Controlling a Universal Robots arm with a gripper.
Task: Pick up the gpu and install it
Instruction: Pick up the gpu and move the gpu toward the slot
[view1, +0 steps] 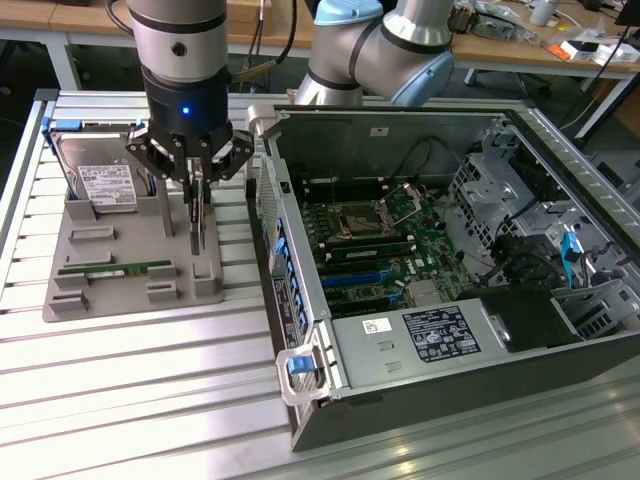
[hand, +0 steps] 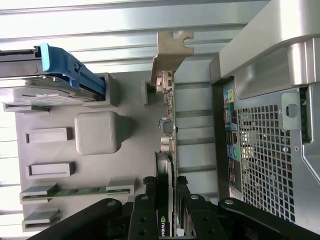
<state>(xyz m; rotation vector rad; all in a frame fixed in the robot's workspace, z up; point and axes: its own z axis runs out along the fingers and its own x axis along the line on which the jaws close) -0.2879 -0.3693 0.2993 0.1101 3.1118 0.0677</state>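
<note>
Now the jaws are closed on the gpu (view1: 198, 228) (hand: 169, 131), one of the fingers (hand: 187, 206) on each flat face. The card stands on edge over the tray (view1: 110, 238) (hand: 135, 150), along the tray's side nearest the case (view1: 440, 385) (hand: 272, 150); I cannot tell whether its lower edge touches the tray. Its bracket (hand: 168, 54) points to the tray's end that holds the hard drive (view1: 103, 178) (hand: 30, 95), the memory stick (view1: 115, 269) (hand: 80, 191) lies at the tray's other end, and the tray sits on the slatted counter (view1: 130, 385) beside the case.
</note>
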